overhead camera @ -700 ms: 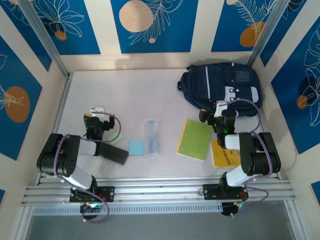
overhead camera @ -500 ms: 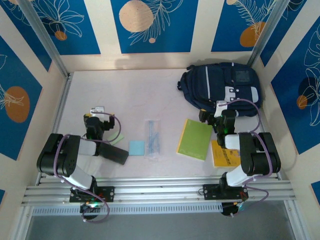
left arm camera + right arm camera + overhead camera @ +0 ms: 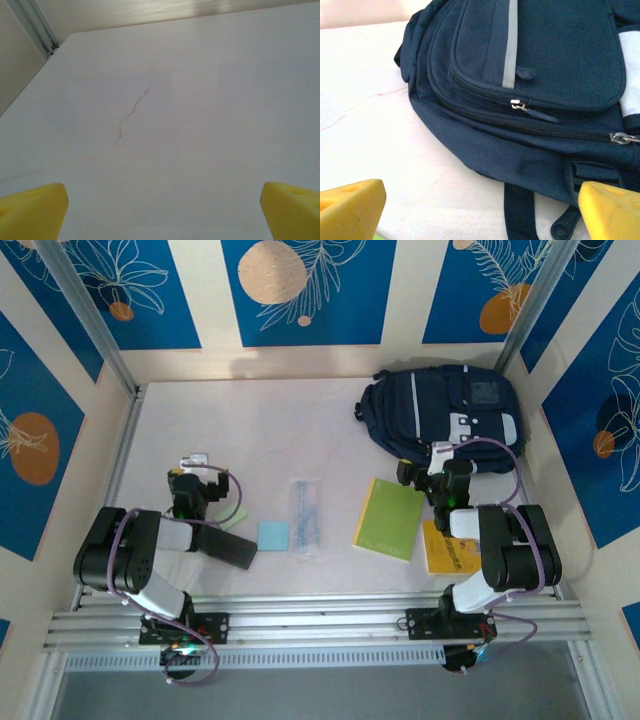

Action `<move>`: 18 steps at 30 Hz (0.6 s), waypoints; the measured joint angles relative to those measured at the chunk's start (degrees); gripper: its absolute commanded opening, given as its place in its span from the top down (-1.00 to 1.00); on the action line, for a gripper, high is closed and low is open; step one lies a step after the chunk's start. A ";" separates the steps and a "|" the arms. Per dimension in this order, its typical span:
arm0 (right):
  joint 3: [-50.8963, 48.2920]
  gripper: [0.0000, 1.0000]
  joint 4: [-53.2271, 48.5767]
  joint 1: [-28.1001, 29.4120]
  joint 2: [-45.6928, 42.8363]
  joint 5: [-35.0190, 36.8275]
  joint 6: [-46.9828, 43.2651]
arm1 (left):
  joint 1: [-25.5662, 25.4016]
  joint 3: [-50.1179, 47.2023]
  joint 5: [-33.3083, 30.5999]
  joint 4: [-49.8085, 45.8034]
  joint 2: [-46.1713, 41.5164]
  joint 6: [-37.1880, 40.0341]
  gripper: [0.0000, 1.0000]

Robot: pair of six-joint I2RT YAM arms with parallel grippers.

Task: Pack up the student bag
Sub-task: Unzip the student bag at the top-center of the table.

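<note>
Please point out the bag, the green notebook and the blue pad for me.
bag [image 3: 434, 408]: top external view, on its navy front panel.
green notebook [image 3: 390, 518]: top external view, middle of its cover.
blue pad [image 3: 273, 535]: top external view, middle of its top face.

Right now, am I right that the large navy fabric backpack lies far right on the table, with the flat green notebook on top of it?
No: the top external view shows the flat green notebook on the table beside the navy backpack, not on it.

mid table [image 3: 260, 430] open, student bag [image 3: 440, 410] blocks far rt corner
</note>
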 measured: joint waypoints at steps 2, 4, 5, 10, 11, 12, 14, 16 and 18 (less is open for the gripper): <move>0.33 -0.97 -2.16 0.46 -0.79 0.48 0.02 | -0.02 -0.02 -0.02 -0.28 -0.57 0.07 -1.00; 0.94 -0.97 -5.55 1.09 -2.89 2.01 0.09 | -0.44 -0.02 -0.68 -0.79 -1.75 0.22 -1.00; 1.64 -0.97 -8.37 1.49 -4.74 3.32 0.57 | -0.76 0.09 -1.05 -2.47 -3.15 0.26 -1.00; 7.65 -0.99 -22.16 1.81 -13.33 7.41 7.13 | -1.64 4.68 -1.97 -14.14 -14.23 -0.57 -1.00; 9.51 -1.00 -25.57 1.60 -14.64 8.02 9.66 | -1.64 6.25 -1.95 -16.00 -16.26 -1.75 -1.00; 11.37 -1.00 -28.79 1.33 -15.50 8.44 12.39 | -1.70 8.00 -1.88 -17.88 -17.84 -3.37 -1.00; 15.06 -1.00 -34.77 0.31 -15.93 8.52 17.81 | -1.84 11.76 -1.05 -21.79 -19.23 -6.73 -1.00; 18.34 -0.99 -39.93 -1.64 -15.13 6.84 23.76 | -2.45 15.32 0.59 -25.49 -19.30 -10.51 -1.00; 20.61 -0.97 -43.74 -4.33 -13.27 3.85 30.49 | -4.39 17.79 2.16 -28.46 -18.58 -14.47 -1.00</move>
